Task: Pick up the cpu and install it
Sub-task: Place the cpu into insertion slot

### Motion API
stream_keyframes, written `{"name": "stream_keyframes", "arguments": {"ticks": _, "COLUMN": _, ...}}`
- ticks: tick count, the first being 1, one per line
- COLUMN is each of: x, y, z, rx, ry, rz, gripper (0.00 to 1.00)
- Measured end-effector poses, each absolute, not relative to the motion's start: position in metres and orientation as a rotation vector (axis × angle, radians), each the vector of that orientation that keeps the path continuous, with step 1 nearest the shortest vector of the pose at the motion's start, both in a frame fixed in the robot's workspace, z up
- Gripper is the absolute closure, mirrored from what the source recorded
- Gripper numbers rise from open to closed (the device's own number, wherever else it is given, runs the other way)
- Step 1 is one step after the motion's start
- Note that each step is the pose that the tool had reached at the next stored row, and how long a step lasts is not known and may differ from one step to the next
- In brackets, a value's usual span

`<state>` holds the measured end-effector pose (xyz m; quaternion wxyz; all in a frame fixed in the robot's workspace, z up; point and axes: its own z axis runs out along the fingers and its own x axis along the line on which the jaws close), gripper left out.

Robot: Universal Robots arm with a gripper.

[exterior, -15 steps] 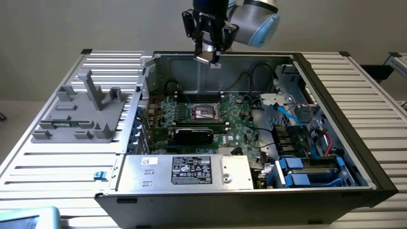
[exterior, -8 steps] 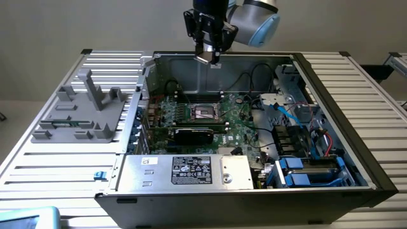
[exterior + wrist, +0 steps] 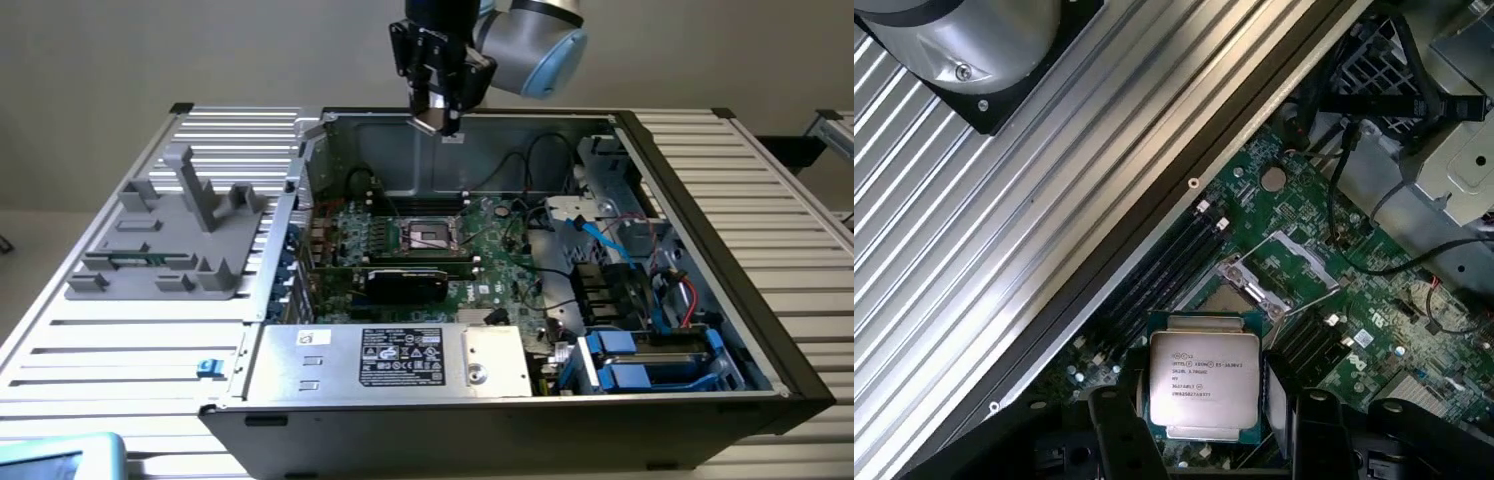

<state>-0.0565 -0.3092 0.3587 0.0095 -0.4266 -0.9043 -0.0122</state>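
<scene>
**A:** Where is the chip?

**B:** In my hand (image 3: 437, 116). I am gripping the small flat square cpu with the silver metal top (image 3: 1204, 372) by two opposite edges, with its printed face toward my wrist camera. It hangs in the air well above the open dark metal computer case (image 3: 694, 225), near the case's back wall.

**A:** So which step is this?

**B:** The pick-up looks done to me, because the cpu rests on nothing and touches only my fingers (image 3: 1116, 440). I judge this to be the carry toward the dark square socket with the metal frame (image 3: 430, 235). It sits on the green motherboard (image 3: 505, 258), lower down and nearer the middle of the case. In the wrist view its frame appears lifted open. The cpu is off to one side of the socket, not over it.

**A:** What does the next move call for?

**B:** By my reckoning:
- The cpu must be centred over the socket, with its edges square to the frame.
- It must stay level on a slow, straight descent.
- There is little room to drift, since the black rectangular card (image 3: 404, 283) lies just beside the socket and black cables (image 3: 534, 150) loop nearby.

I cannot tell from here which corner of the cpu matches which corner of the socket.
</scene>
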Motion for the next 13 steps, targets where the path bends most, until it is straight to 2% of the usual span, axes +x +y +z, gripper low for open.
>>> {"name": "stream_keyframes", "arguments": {"ticks": 13, "x": -0.0565, "y": -0.3092, "z": 0.3583, "rx": -1.49, "ry": -2.746, "rz": -0.04, "gripper": 0.44}}
